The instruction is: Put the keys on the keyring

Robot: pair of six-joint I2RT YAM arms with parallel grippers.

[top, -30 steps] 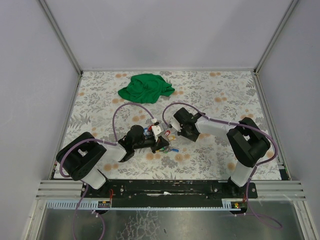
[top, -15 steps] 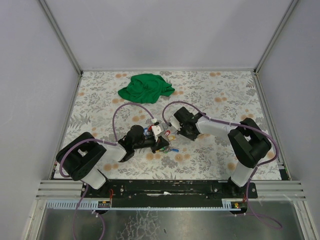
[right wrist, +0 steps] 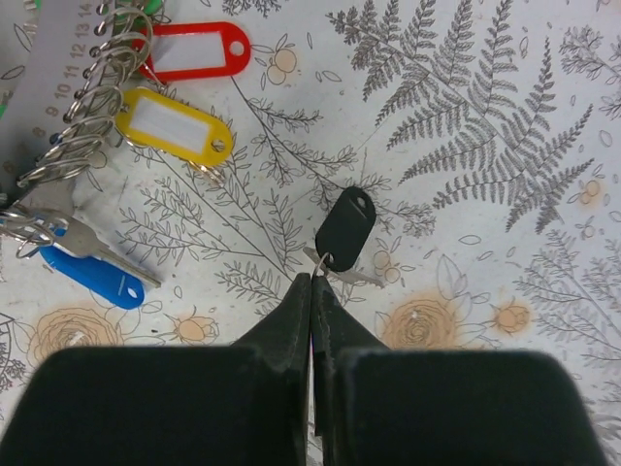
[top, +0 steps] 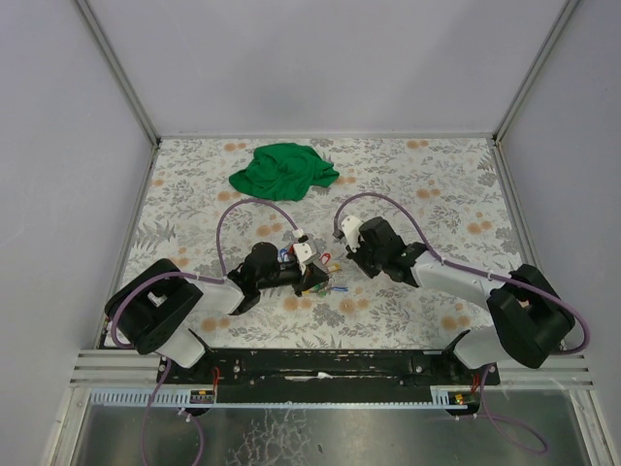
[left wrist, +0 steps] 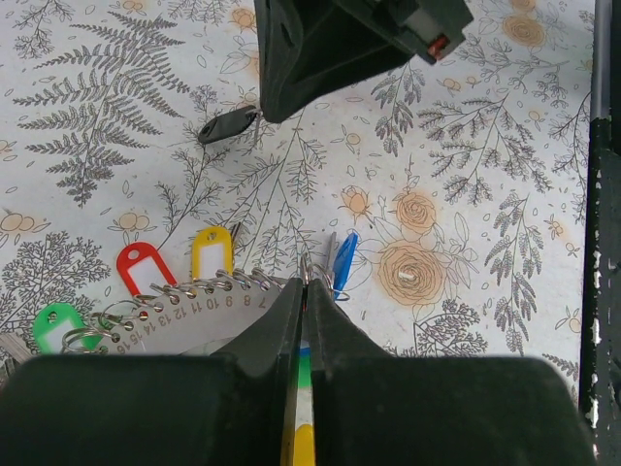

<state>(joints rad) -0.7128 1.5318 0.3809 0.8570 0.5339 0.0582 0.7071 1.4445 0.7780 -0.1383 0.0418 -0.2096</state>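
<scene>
Flower-printed bench (top: 194, 194) carries everything. The right gripper (right wrist: 310, 280) is closed, its tips at the small ring of the black key (right wrist: 346, 226); I cannot tell whether it really pinches it. The left gripper (left wrist: 306, 282), also closed, sits at the end of the keyring (left wrist: 209, 291), just left. The red key (right wrist: 194, 50), yellow key (right wrist: 175, 126), blue key (right wrist: 92, 275) and green key (left wrist: 56, 325) look threaded. The black key lies apart, not yet on.

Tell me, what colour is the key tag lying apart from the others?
The lone tag is black; the right wrist view shows it best.
</scene>
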